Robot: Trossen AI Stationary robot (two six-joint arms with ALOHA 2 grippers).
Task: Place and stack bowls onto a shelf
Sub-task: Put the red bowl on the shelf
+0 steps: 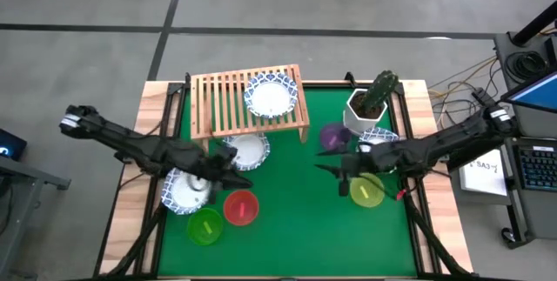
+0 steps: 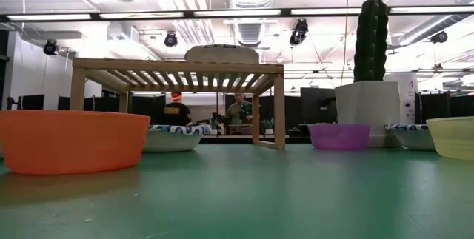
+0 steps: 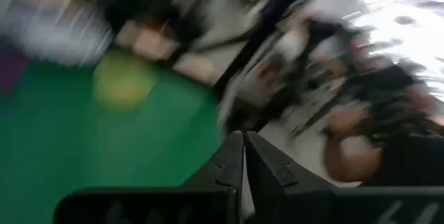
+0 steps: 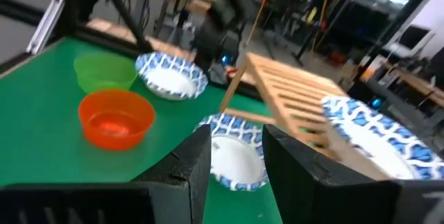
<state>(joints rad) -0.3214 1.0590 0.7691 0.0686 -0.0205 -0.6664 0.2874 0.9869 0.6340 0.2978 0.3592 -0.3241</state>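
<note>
Near the table's front edge: green bowl [image 1: 205,226] and red bowl [image 1: 241,208], still unshelved. Just beyond, left gripper [image 1: 233,179] pressed together, empty, above the mat; right gripper [image 1: 327,170] slightly spread, empty. At the far edge, one patterned bowl [image 1: 271,95] already on the shelf [image 1: 222,103], leaving room alongside.

A white sheet [image 1: 486,175] beside the surface bears dark marks, too small to make out with certainty.
</note>
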